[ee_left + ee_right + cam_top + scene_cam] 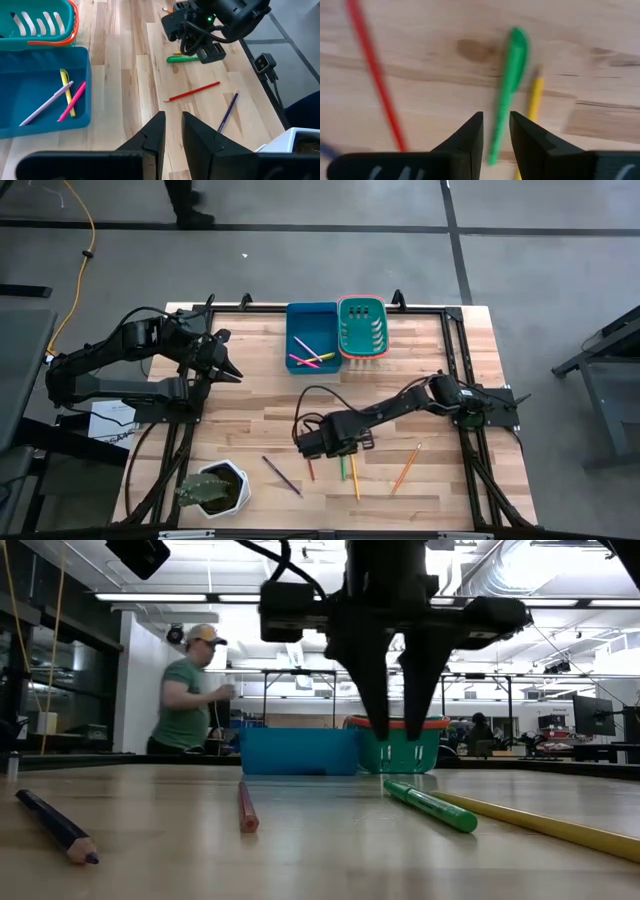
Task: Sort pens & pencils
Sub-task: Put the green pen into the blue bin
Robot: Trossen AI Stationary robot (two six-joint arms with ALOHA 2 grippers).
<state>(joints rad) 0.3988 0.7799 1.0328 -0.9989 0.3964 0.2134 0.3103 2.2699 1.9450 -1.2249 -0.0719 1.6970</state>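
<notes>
Five sticks lie flat on the near part of the table: a purple pencil (pixel 282 476), red pencil (pixel 310 468), green pen (pixel 341 468), yellow pencil (pixel 354 478) and orange pencil (pixel 405 468). My right gripper (pixel 398 735) points down, open by a narrow gap. It hovers above the table just beyond the green pen (pixel 510 85), with the yellow pencil (pixel 534 97) beside it. My left gripper (pixel 232 370) waits over the table's left side, slightly open and holding nothing. Pink, yellow and lilac pens lie in the blue bin (pixel 300 320).
A teal basket with an orange rim (pixel 341 330) stands against the blue bin at the far edge. A white pot with a plant (pixel 213 488) sits at the near left corner. A person (pixel 190 690) stands beyond the table. Bare wood lies between the bins and the sticks.
</notes>
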